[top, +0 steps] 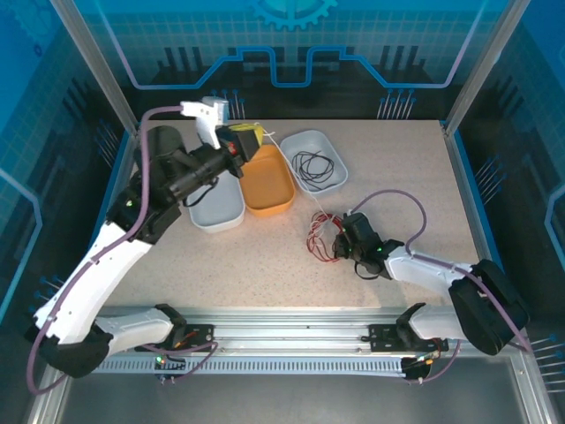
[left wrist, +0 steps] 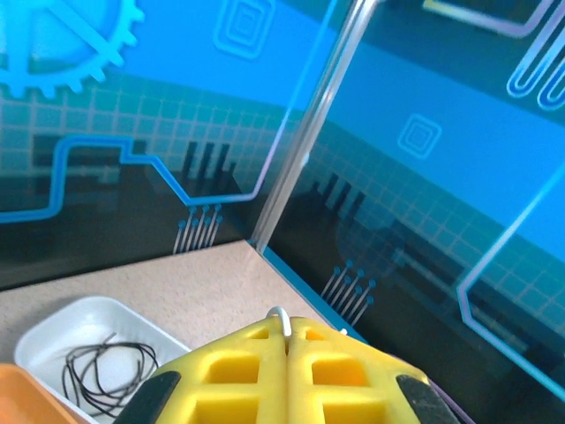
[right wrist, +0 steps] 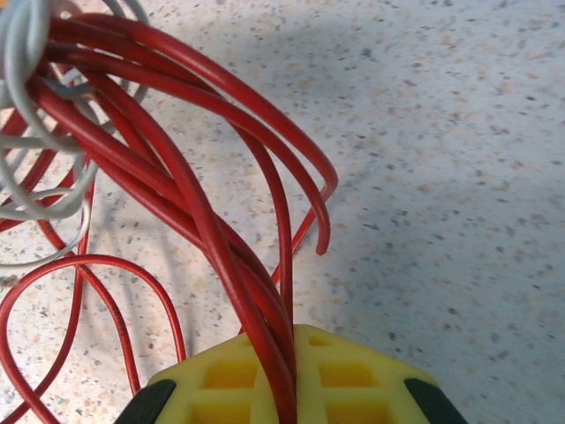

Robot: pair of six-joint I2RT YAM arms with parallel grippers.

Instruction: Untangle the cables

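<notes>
Near the orange oval plastic tray [top: 269,190], the right gripper [right wrist: 287,358] is pinching the thin red wire [right wrist: 225,265] tight; above it, the left gripper [left wrist: 287,344] is clamping the thin white wire [left wrist: 281,314].

Black-and-white arms [top: 88,283] carry purple-grey cabling [top: 397,193] and yellow jaws.

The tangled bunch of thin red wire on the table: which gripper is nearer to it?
Right. The right gripper is shut on strands of the red wire bunch. The left gripper is apart from it, up by the orange plastic tray, pinching a thin white wire.
</notes>
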